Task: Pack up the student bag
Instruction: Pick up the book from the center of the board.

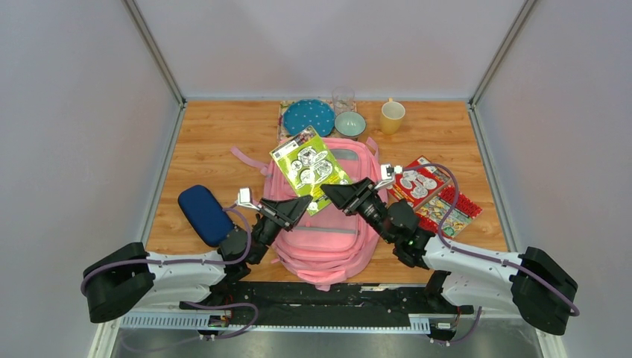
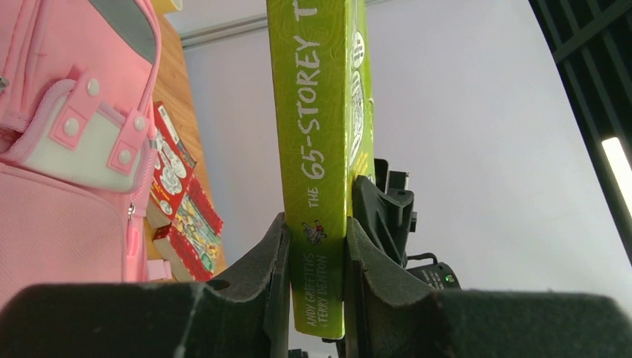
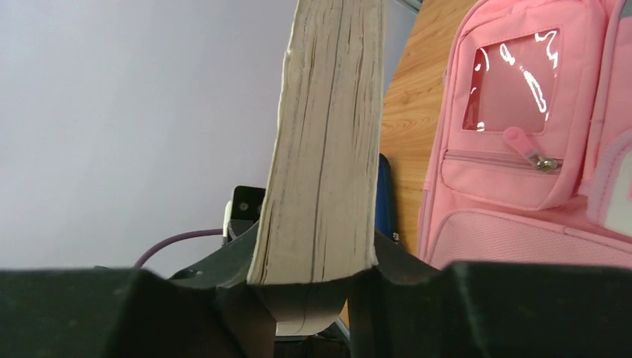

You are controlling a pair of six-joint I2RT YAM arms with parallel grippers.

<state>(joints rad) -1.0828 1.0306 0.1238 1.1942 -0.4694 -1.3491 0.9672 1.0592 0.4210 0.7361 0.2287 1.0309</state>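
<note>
1. The left claw (image 1: 303, 202) is clamped on the spine of a green book (image 1: 309, 165), and the right claw (image 1: 329, 191) presses on its page edge from the opposite side.
2. The student bag (image 1: 328, 239) lies flat, front up, directly beneath both claws.
3. Red books (image 1: 432, 195) lie to the right of the right claw, and a navy pouch (image 1: 203, 214) to the left of the left claw.
4. Beyond the claws stand a blue plate (image 1: 308, 117), a bowl (image 1: 349, 124) and a yellow mug (image 1: 392, 116).
</note>
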